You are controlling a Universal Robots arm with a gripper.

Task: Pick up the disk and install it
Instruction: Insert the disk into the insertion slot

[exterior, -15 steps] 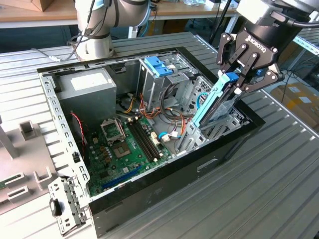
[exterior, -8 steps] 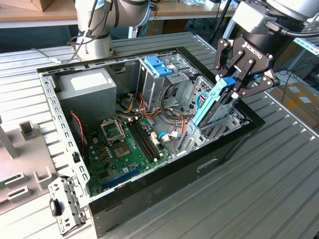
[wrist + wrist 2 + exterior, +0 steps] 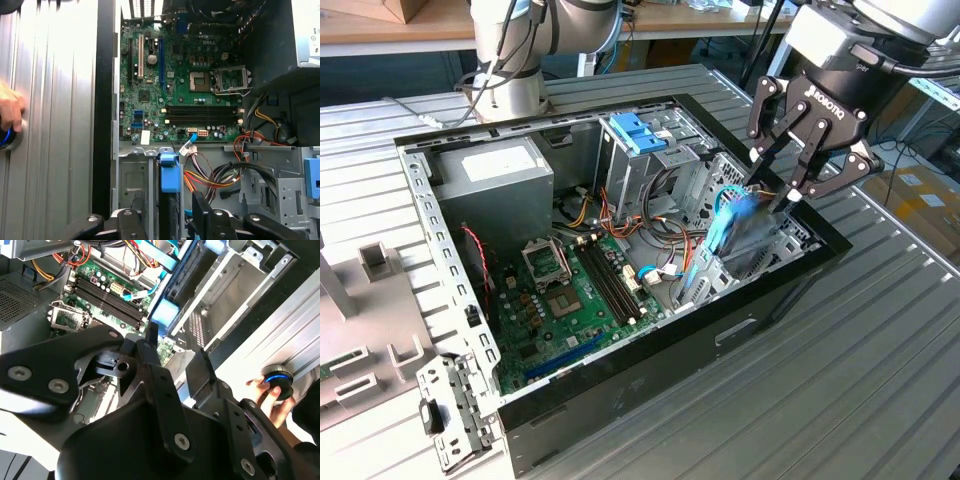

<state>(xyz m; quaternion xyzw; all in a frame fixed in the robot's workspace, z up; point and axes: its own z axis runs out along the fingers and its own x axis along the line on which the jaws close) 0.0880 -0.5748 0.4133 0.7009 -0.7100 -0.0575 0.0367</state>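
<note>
your claw (image 3: pixel 772 195) stands over the front corner of the open case (image 3: pixel 720 322), its two fingers drawn in narrow and, as far as i can judge, no longer clamped on the disk (image 3: pixel 738 228). the disk stands on end with its lower part down in the metal drive cage (image 3: pixel 767 262), at the exterior view's right. in the first wrist view the disk (image 3: pixel 169 175) runs straight out from between the fingers, blue end tab leading. treat it as a stiff, fairly dense slab that will not flex. the metal faces are probably slick and the plastic rails are the weaker part, so a hold is best across the flat faces near the end away from the tab. it likely dislikes knocks. room is tight. the cage walls sit just beside both rails. a bundle of loose cables (image 3: pixel 212 175) lies near one side, and the motherboard (image 3: pixel 570 290) lies beyond the cage on the case floor. the black case rim is close behind the claw, with the ribbed table (image 3: pixel 840 400) outside it. a person's hand (image 3: pixel 9 117) rests on a knob on the table, apart from the case.
</note>
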